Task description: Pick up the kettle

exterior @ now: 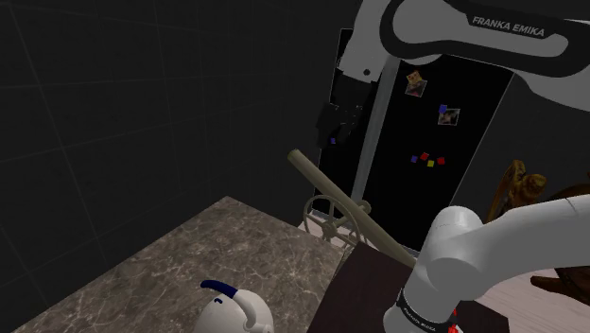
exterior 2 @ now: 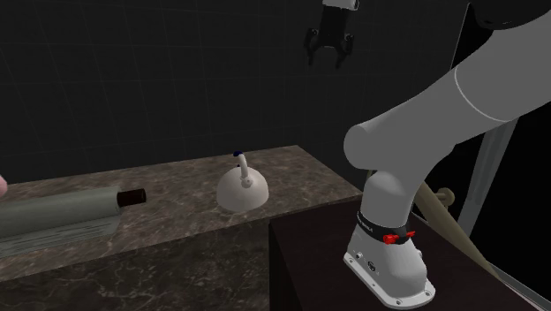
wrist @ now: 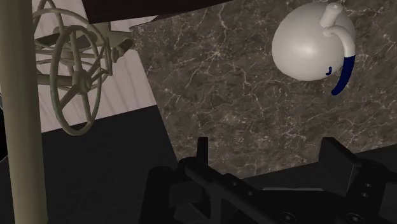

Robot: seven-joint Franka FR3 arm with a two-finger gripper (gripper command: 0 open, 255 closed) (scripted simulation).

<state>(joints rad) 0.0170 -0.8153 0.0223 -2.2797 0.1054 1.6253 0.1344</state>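
a grey-green bottle [exterior 2: 53,221] with a dark cap is lying on its side on the brown marble countertop [exterior 2: 177,190] — toward the second exterior view's left. past the counter's end a pale spoked wheel [wrist: 76,83] is standing, a long pale pole [exterior: 350,206] slanting by it. behind, photo magnets [exterior: 414,83] are sticking to a black fridge door [exterior: 454,180].

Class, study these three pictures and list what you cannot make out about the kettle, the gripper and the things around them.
- Shoulder view: the kettle is cut off by the bottom edge, so its base is unseen.
- Shoulder view: the gripper is black on dark surroundings, so its outline is hard to trace.
- Second exterior view: the bottle-like thing is cut off by the left edge.
- Wrist view: the spoked wheel is partly hidden by a pale post.
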